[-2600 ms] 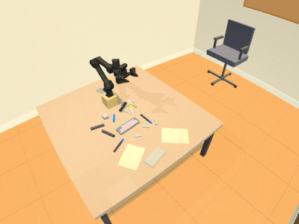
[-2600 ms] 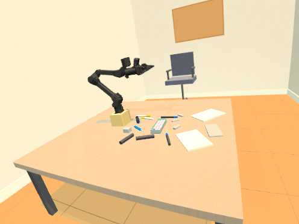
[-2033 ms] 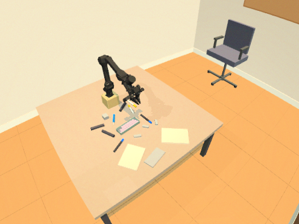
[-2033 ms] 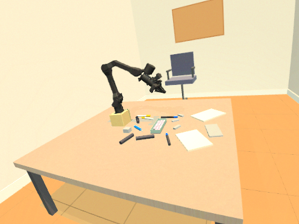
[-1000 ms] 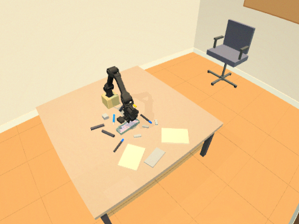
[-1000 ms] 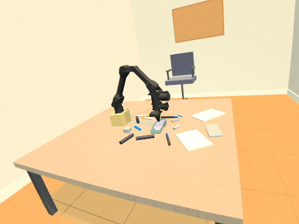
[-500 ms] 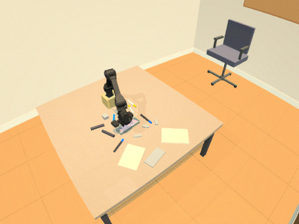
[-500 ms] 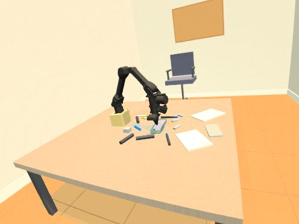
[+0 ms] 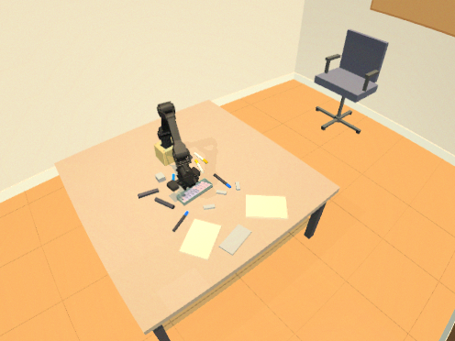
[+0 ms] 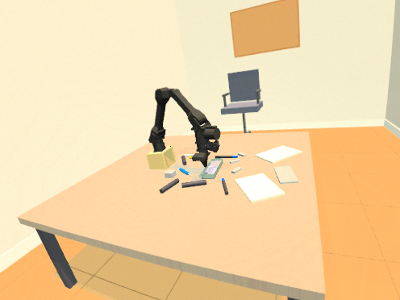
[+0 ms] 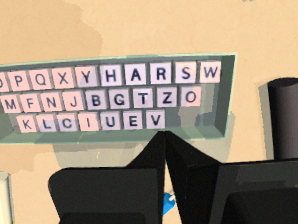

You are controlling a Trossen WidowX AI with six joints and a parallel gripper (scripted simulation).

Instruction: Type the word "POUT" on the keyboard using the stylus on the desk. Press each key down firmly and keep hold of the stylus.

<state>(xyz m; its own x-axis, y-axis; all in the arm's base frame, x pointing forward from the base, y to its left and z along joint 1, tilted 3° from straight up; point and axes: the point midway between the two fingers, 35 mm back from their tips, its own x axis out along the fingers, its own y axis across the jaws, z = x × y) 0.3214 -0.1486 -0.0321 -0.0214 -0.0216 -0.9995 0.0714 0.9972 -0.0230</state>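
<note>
The keyboard is a green tray of lettered keys on the desk. In the wrist view the P key is at the left, the T key and O key are in the middle row, and the U key is in the front row. My gripper is shut, with nothing seen between its fingertips, which appear just in front of the V key. A blue stylus-like pen with a white tip lies on the desk behind the fingers. Which pen is the stylus is unclear.
Black cylinders and a grey block lie beside the keyboard. Blue-ended black markers, white-and-yellow pens, small erasers and paper sheets are also around.
</note>
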